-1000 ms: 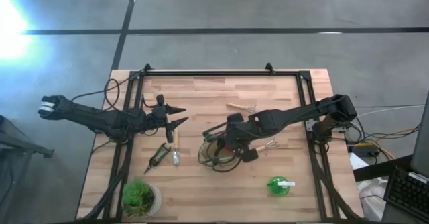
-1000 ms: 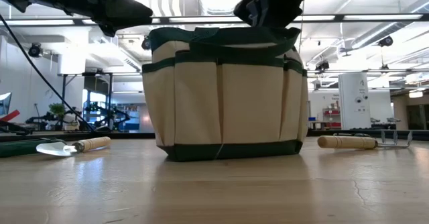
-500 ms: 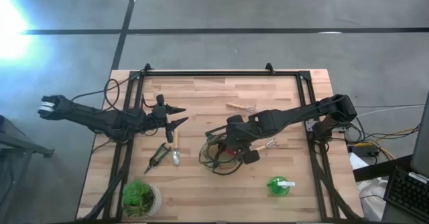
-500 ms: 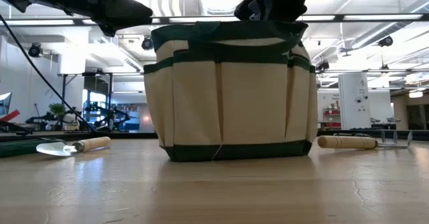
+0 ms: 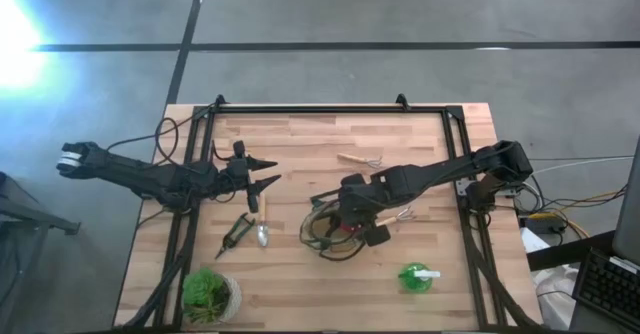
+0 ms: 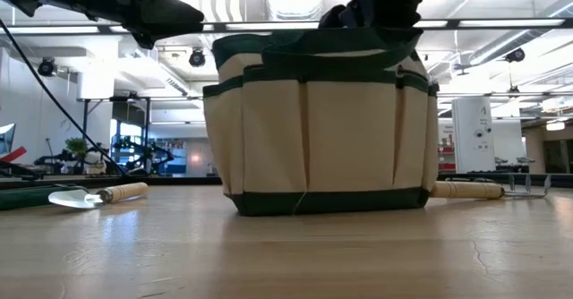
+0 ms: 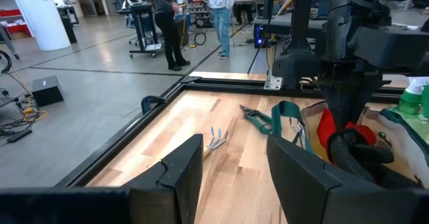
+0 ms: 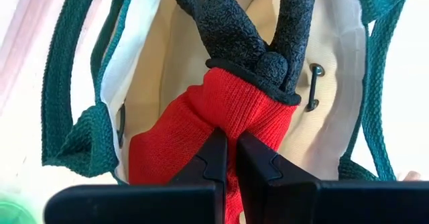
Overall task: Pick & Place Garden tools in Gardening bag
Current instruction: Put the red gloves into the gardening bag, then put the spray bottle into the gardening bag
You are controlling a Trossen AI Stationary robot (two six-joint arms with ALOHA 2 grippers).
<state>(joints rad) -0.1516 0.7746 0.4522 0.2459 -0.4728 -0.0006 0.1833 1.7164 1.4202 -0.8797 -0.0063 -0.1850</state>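
The olive-tan gardening bag (image 5: 330,236) with dark green trim stands upright on its base at the table's middle; it also shows in the low view (image 6: 318,129). My right gripper (image 5: 348,212) is over the bag's mouth, shut on a red glove with dark grey fingers (image 8: 221,110). My left gripper (image 5: 262,174) is open and empty above the table's left part. A wooden-handled trowel (image 5: 262,231) and dark pruners (image 5: 236,234) lie left of the bag. One rake fork (image 5: 362,160) lies far of it, another (image 5: 398,216) to its right. A green spray bottle (image 5: 417,277) lies near the front right. My right gripper pinches the glove's red knit part (image 8: 231,127) between its two fingers. The fingers come from above, pointing down into the bag's mouth. The glove's dark grey fingers (image 8: 234,36) point down inside the bag; whether they rest on the bag's bottom I cannot tell.
A leafy green plant in a pale pot (image 5: 210,294) stands at the front left corner. A dark frame (image 5: 310,111) runs along the table's far edge and sides. People stand in the room beyond the table (image 7: 221,9).
My right gripper has gone a little toward the table's right edge, still shut on the glove. The bag has slid along the table to the right with it and stays upright.
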